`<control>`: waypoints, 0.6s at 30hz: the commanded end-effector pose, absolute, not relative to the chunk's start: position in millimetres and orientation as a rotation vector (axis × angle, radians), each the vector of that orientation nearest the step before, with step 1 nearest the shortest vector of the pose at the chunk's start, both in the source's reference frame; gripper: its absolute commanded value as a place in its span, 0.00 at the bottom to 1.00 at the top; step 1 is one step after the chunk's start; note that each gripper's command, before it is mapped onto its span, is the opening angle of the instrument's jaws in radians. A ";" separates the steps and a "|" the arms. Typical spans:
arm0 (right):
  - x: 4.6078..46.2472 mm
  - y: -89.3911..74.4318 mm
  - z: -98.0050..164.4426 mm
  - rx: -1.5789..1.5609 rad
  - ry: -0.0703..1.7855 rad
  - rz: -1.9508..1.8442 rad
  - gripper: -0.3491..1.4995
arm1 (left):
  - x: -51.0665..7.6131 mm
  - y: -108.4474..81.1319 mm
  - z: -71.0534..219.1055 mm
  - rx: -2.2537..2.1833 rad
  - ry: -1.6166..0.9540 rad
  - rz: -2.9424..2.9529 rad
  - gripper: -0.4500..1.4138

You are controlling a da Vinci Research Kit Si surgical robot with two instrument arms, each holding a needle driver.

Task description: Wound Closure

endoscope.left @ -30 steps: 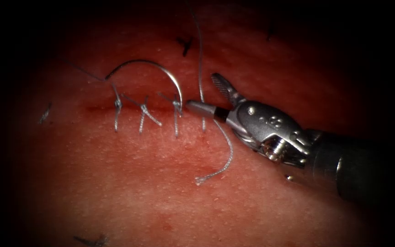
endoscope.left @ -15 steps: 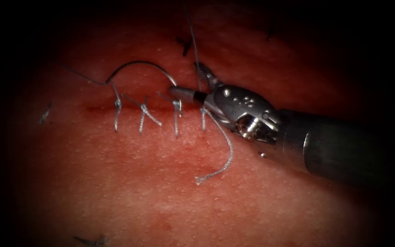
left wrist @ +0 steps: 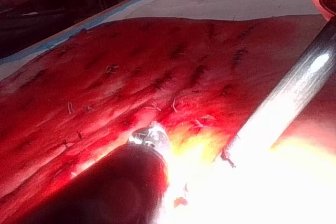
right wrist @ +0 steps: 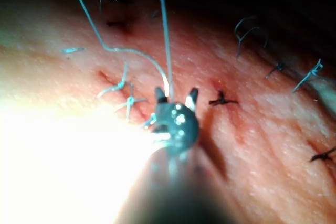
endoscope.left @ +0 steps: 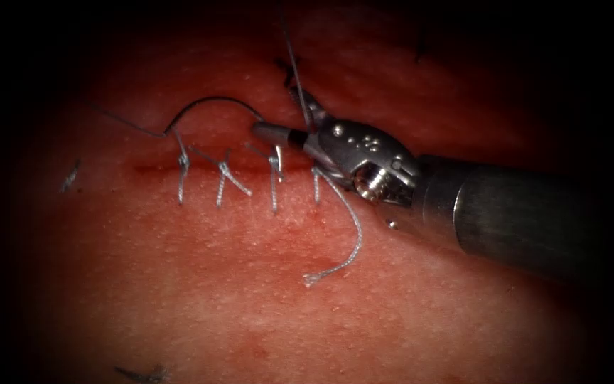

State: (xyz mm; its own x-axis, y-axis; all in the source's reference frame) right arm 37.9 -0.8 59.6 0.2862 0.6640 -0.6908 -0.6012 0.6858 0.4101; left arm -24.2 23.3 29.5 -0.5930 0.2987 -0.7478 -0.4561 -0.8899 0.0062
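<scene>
Endoscope view: needle (endoscope.left: 214,103) arches over the cut (endoscope.left: 158,168), lengthwise along it, ends down. Right tool (endoscope.left: 286,117) gapes open around its right end, gripping nothing.

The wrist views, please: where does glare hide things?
Left wrist view: glare swallows the area right of the left tool's tip. Right wrist view: glare whitens tissue beside the open, empty right claw. Endoscope view: dark edges; needle lies on tissue above the cut.

Bench top (left wrist: 220,3), pale, upper part of the left wrist picture, blue strip (left wrist: 79,27) along its edge. On it: the tissue (left wrist: 157,66), a red slab with short thread ends (left wrist: 110,68).
</scene>
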 end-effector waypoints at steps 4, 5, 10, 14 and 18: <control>39.1 -0.2 59.8 0.047 0.973 0.824 0.85 | -24.9 24.1 29.6 -1.110 0.281 2.462 0.00; 39.2 -0.2 59.8 0.042 0.974 0.820 0.83 | -24.9 24.0 29.6 -1.110 0.281 2.462 0.00; 39.3 -0.3 59.4 0.016 1.013 0.707 0.00 | -24.9 23.8 29.6 -1.111 0.284 2.463 0.00; 39.2 -0.1 58.6 -0.031 1.026 0.677 0.00 | -24.8 23.5 29.4 -1.113 0.284 2.464 0.00; 38.9 0.4 57.5 -0.054 1.058 0.692 0.48 | -24.4 23.3 29.3 -1.118 0.281 2.466 0.00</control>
